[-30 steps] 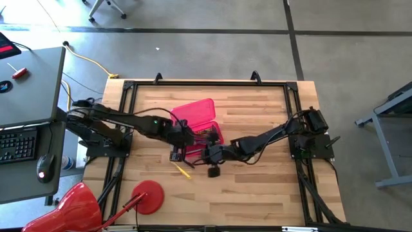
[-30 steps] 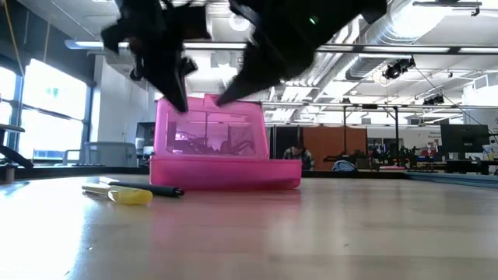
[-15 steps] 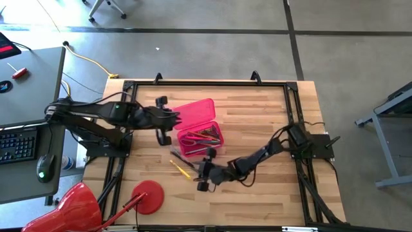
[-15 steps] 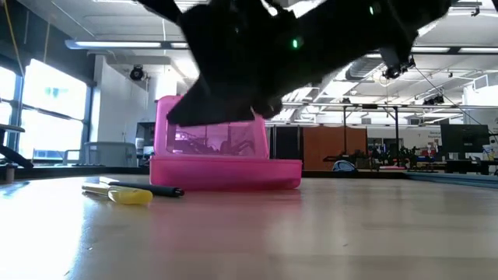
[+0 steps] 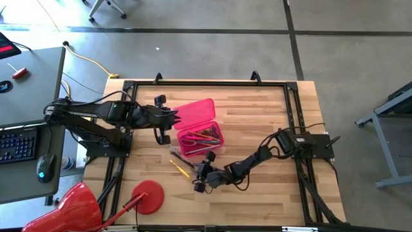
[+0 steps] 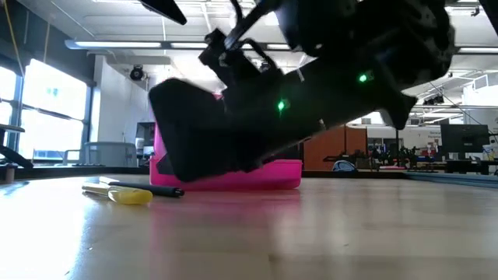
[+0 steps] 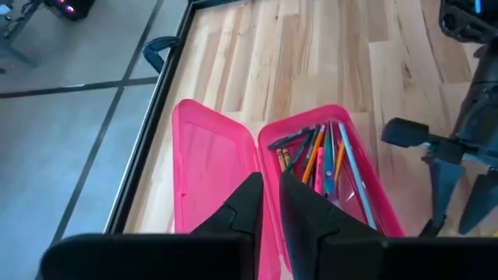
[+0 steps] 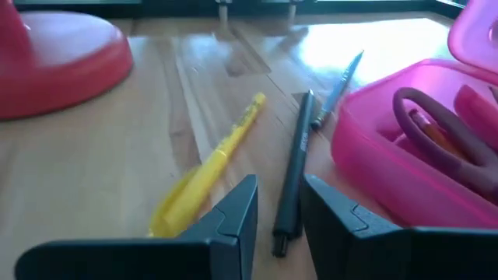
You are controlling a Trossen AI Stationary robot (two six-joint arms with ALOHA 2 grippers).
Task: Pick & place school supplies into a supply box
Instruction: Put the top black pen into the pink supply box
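High view: the pink supply box [image 5: 201, 125] is seen at the centre of the desk [image 5: 257, 116], lid thrown open, with most of the pencils and pens [image 7: 319, 152] and the purple-handled scissors [image 8: 436, 117] already laid inside. Three items are left out, just below and left of the box — a yellow pen [image 8: 206, 167], a black pen [image 8: 294, 183] and a thin blue one [image 8: 336, 79]. The right gripper [image 5: 205, 177] is lowered beside them, fingers slightly apart and empty, the black pen lined up between them. The left gripper [image 5: 161, 119] is held at the lid's left edge, fingers narrowly apart, nothing held. A red disc [image 5: 147, 196] is left at lower left.
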